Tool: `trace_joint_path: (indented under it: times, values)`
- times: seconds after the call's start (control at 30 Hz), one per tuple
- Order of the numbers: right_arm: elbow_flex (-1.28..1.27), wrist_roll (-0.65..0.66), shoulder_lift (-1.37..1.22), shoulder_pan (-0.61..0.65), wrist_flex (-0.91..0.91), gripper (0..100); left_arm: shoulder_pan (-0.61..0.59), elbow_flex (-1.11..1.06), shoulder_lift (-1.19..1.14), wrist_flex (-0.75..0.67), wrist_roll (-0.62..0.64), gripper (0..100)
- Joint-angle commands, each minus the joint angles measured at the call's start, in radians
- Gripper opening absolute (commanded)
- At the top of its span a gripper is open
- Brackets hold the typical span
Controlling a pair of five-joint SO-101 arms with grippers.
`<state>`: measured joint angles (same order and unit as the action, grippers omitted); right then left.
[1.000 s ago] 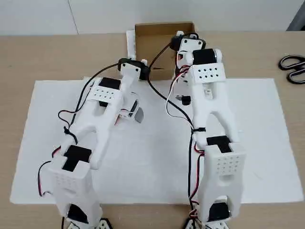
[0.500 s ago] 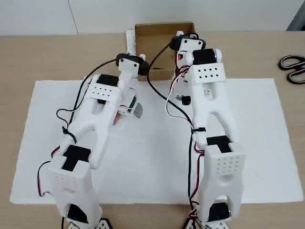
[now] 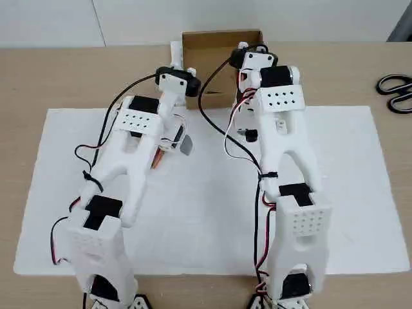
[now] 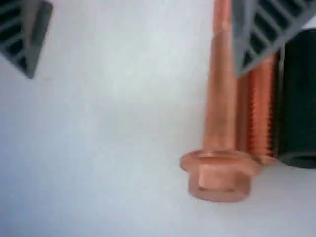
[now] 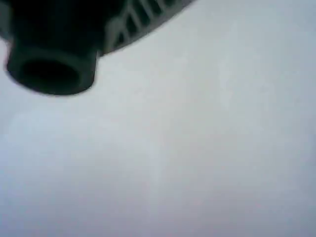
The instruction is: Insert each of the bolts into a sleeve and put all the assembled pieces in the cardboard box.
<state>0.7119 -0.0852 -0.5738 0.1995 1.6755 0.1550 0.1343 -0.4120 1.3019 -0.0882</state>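
Hidden parts first. The cardboard box [image 3: 219, 38] stands at 12 o'clock of the white sheet [image 3: 193, 225] on the wooden surface [image 3: 51, 71]. Both arms' wrists hang over its near part, so some of the inside is covered and I cannot tell what lies in that part. Scissors [image 3: 394, 90] sit at 2 o'clock, cut by the frame edge and well apart from the arms.

Left end effector [image 4: 136, 59]: the jaws are apart, with the grey ribbed fingers [image 4: 261, 29] wide of each other above the sheet. In the high view it sits at about 11 o'clock from the sheet's centre.
- A copper bolt [image 4: 219, 143] with a flanged hex head lies on the sheet just beside one finger, ungripped. Its far end is cut off by the frame edge.
- A threaded copper shaft [image 4: 259, 108] touches the bolt.
- A second black sleeve [image 4: 296, 98] lies against the shaft and is cut off by the frame edge.
- I cannot tell whether the shaft sits inside that sleeve or only alongside it.

Right end effector [image 3: 242, 133]: it is clamped on a black sleeve [image 5: 49, 69] whose hollow mouth is in view. A ribbed pad presses against one side of the sleeve, and the other side is hidden. In the high view this end effector sits near 12 o'clock from the sheet's centre, short of the box, with the sleeve showing as a dark stub under the arm.
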Motion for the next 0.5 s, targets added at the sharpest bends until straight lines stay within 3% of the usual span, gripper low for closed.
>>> trace_joint_path:
  times: [0.0,0.47]
  values:
    - [0.006,0.005,0.064,-0.007,-0.016,0.7,-0.009,0.031,0.008,-0.006,-0.005,25]
    - [0.006,0.006,0.064,-0.007,-0.015,0.7,-0.043,0.033,-0.021,-0.012,-0.005,25]
